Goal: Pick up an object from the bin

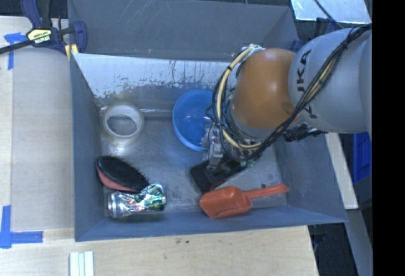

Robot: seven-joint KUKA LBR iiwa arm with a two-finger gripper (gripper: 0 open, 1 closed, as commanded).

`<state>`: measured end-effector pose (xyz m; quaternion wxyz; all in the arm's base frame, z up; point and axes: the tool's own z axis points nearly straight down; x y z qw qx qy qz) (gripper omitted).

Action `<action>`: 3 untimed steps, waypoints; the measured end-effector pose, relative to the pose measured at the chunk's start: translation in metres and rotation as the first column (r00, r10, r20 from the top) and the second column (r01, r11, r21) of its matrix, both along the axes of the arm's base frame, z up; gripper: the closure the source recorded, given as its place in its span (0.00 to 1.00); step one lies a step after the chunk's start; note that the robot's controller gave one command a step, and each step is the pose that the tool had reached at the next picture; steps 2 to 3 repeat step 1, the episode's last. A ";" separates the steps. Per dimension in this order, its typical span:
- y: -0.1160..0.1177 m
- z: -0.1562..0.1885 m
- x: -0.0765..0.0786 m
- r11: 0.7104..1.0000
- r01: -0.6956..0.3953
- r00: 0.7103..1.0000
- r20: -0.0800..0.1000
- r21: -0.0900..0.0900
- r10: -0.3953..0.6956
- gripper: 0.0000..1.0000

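Camera view, from above: a KUKA arm (335,81) reaches in from the right over a grey metal bin (190,225), its domed orange wrist cover (262,88) ringed by yellow and black cables. The gripper (215,153) is low in the bin's centre-right, directly above a flat black object (207,178) on the floor. Its upper end is hidden under the tool, and whether the gripper is spread wide, narrowed or gripping anything cannot be told. A blue bowl (190,118) sits just beside the gripper toward the back wall, and an orange-red scoop (228,202) lies along the front wall next to the black object. On the left side lie a clear round container (122,121), a black oval brush with a pink edge (120,173) and a crushed can (136,200).
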<state>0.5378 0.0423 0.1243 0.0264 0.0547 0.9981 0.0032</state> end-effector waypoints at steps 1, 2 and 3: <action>0.000 0.000 0.000 1.000 0.000 1.000 0.000 0.000 0.000 1.00; 0.000 0.000 0.000 1.000 0.000 1.000 0.000 0.000 0.000 1.00; 0.000 0.000 0.000 1.000 0.000 1.000 0.000 0.000 0.000 1.00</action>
